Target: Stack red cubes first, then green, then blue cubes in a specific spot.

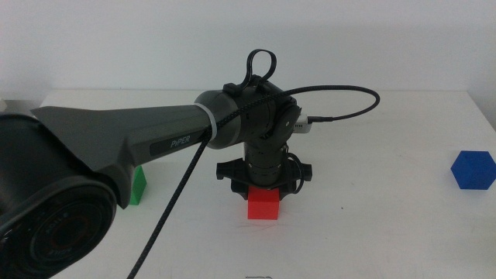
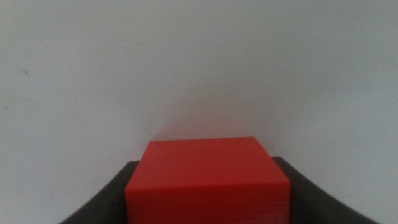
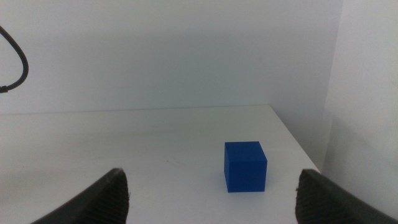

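Observation:
The red cube [image 1: 263, 206] is near the middle of the white table [image 1: 372, 232]. My left gripper [image 1: 262, 191] comes straight down on it. In the left wrist view the two dark jaws press against both sides of the red cube [image 2: 208, 180], so the left gripper [image 2: 208, 208] is shut on it. I cannot tell whether the cube rests on the table or hangs just above it. The green cube [image 1: 138, 187] stands at the left, mostly hidden behind the left arm. The blue cube [image 1: 473, 169] stands far right. My right gripper [image 3: 211, 196] is open and empty, well short of the blue cube [image 3: 245, 166].
The left arm's thick dark body [image 1: 93, 155] and its black cable [image 1: 341, 97] cover the left and middle of the table. The table's right edge [image 3: 298, 146] runs close beside the blue cube. A white wall stands behind the table.

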You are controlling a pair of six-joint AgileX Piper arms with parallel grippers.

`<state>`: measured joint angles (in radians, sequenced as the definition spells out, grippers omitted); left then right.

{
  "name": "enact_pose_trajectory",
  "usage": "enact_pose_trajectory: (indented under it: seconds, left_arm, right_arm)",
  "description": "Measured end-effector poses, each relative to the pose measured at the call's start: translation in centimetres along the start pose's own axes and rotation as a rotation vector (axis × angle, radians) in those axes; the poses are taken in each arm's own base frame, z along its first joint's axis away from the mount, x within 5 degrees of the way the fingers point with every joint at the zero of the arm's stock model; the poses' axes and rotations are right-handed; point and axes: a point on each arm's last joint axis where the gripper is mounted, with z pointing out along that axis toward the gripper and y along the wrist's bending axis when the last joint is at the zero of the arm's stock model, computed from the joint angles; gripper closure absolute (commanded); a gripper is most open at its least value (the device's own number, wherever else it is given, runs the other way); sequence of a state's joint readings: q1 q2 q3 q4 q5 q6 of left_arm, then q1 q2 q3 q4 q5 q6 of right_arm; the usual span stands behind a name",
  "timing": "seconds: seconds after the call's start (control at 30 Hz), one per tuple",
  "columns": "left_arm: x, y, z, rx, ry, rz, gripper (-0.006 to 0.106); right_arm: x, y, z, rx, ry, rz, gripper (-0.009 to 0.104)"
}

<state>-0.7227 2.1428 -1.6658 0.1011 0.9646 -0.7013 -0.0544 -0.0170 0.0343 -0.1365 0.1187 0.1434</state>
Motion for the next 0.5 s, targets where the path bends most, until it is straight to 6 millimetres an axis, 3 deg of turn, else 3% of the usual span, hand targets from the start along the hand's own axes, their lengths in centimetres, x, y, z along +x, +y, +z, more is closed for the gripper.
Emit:
enact_pose_trajectory:
  seconds: [0.03,0.07,0.1,0.17,0.37,0.5]
  left_arm:
    - [0.0,0.0,0.0,0.0,0.0,0.003,0.078]
    - [0.0,0.0,0.0,0.0,0.0,0.004,0.073]
    - [0.0,0.0,0.0,0.0,0.0,0.006,0.025]
    - [0.1,0.0,0.3,-0.004,0.009,0.007,0.009]
    - [0.2,0.2,-0.5,-0.012,0.016,0.019,0.007]
    - [-0.2,0.7,-4.0,0.008,-0.039,0.033,0.007]
  right_arm:
    - [0.0,0.0,0.0,0.0,0.0,0.0,0.001]
    - [0.0,0.0,0.0,0.0,0.0,0.0,0.001]
    - [0.0,0.0,0.0,0.0,0.0,0.0,0.001]
    - [0.0,0.0,0.0,0.0,0.0,0.0,0.001]
    - [0.0,0.0,0.0,0.0,0.0,0.0,0.001]
    - [0.0,0.0,0.0,0.0,0.0,0.0,0.001]
